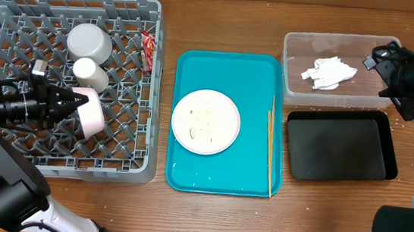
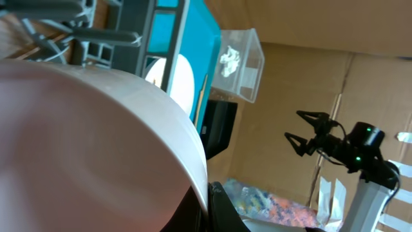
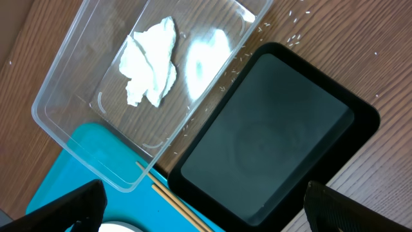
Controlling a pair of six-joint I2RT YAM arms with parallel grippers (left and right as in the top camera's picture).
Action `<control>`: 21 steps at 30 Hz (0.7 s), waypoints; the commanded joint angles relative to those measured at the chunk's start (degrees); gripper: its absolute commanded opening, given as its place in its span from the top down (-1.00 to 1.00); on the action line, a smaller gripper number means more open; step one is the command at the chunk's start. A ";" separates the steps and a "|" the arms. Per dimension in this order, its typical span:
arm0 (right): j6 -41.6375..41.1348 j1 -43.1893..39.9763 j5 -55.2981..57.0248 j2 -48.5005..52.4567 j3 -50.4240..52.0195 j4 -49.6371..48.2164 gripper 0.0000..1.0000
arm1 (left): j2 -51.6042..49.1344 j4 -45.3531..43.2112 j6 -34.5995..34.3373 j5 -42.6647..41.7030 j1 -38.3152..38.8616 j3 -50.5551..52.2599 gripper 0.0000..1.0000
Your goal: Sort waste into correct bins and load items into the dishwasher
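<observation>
The grey dishwasher rack (image 1: 19,14) fills the left of the overhead view. My left gripper (image 1: 79,103) is inside it, shut on the rim of a white bowl (image 1: 90,115) that stands on edge; that bowl (image 2: 84,135) fills the left wrist view, its rim pinched between the fingers (image 2: 222,209). Two more white crockery pieces (image 1: 90,41) (image 1: 90,74) and a red sauce packet (image 1: 147,51) are in the rack. A plate with rice scraps (image 1: 206,121) and chopsticks (image 1: 270,145) lie on the teal tray (image 1: 196,69). My right gripper (image 1: 372,59) hangs open over the clear tub (image 1: 297,45), which holds the napkin (image 3: 151,61).
The black tray (image 3: 270,135) sits beside the clear tub (image 3: 64,116), near the chopsticks (image 3: 174,193). Loose rice grains (image 3: 296,38) dot the wooden table by the tub. Cardboard walls stand behind the table in the left wrist view.
</observation>
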State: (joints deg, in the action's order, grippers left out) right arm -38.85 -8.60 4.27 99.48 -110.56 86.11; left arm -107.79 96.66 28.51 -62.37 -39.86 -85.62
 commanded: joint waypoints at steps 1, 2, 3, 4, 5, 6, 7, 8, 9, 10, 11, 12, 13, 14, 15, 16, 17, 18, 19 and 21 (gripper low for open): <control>-0.20 -0.11 -0.02 -1.01 -0.83 -0.31 -1.00 | 0.15 0.24 2.23 -3.63 0.15 0.42 0.92; -0.20 -0.11 -0.02 -1.01 -0.81 -0.31 -1.00 | 0.15 0.24 2.36 -3.65 0.15 0.42 0.92; -0.20 -0.11 -0.04 -1.01 -0.81 -0.28 -1.00 | 0.15 0.22 2.47 -3.76 0.15 0.42 0.92; -0.20 -0.11 -0.02 -1.01 -0.83 -0.28 -1.00 | 0.15 0.22 2.91 -4.11 0.17 0.42 0.92; -0.20 -0.11 -0.04 -1.01 -0.83 -0.31 -1.00 | 0.15 0.22 3.21 -4.44 0.17 0.42 0.92; -0.20 -0.11 -0.04 -1.01 -0.81 -0.28 -1.00 | 0.15 0.22 3.26 -4.59 0.20 0.42 0.92; -0.20 -0.11 -0.04 -1.01 -0.81 -0.28 -1.00 | 0.15 0.22 3.26 -4.52 0.24 0.42 0.92; -0.20 -0.11 -0.04 -1.01 -0.81 -0.31 -1.00 | 0.15 0.22 3.23 -4.35 0.28 0.42 0.92; -0.20 -0.11 -0.04 -1.01 -0.81 -0.31 -1.00 | 0.15 0.22 3.26 -4.00 0.37 0.42 0.92; -0.20 -0.11 -0.04 -1.01 -0.81 -0.28 -1.00 | 0.15 0.17 3.26 -3.63 0.42 0.42 0.92; -0.20 -0.11 -0.04 -1.01 -0.83 -0.28 -1.00 | 0.11 0.13 3.26 -3.34 0.50 0.42 0.92; -0.20 -0.11 -0.02 -1.01 -0.81 -0.28 -1.00 | 0.04 0.15 3.26 -3.21 0.52 0.42 0.92; -0.20 -0.11 -0.04 -1.01 -0.81 -0.31 -1.00 | -0.02 0.17 3.23 -3.10 0.55 0.42 0.92; -0.20 -0.11 -0.04 -1.01 -0.81 -0.28 -1.00 | -0.11 0.17 3.23 -3.08 0.55 0.42 0.92; -0.20 -0.11 -0.04 -1.01 -0.83 -0.28 -1.00 | -0.24 0.15 3.23 -3.15 0.57 0.46 0.92; -0.20 -0.11 -0.04 -1.01 -0.81 -0.31 -1.00 | -0.35 0.04 3.26 -3.30 0.61 0.55 0.92; -0.20 -0.11 -0.04 -1.01 -0.81 -0.31 -1.00 | -0.55 -0.13 3.23 -3.52 0.68 0.76 0.92; -0.20 -0.11 -0.04 -1.01 -0.81 -0.28 -1.00 | -0.66 -0.42 3.23 -3.72 0.81 1.16 0.92; -0.20 -0.11 -0.04 -1.01 -0.81 -0.28 -1.00 | -0.68 -0.74 3.23 -3.72 1.01 1.79 0.92; -0.20 -0.11 -0.04 -1.01 -0.81 -0.28 -1.00 | -0.68 -1.22 3.23 -3.67 1.44 3.13 0.92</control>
State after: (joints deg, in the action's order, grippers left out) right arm -38.83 -8.60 4.27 99.48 -110.56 86.11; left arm -107.79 95.79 30.28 -64.77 -39.48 -84.33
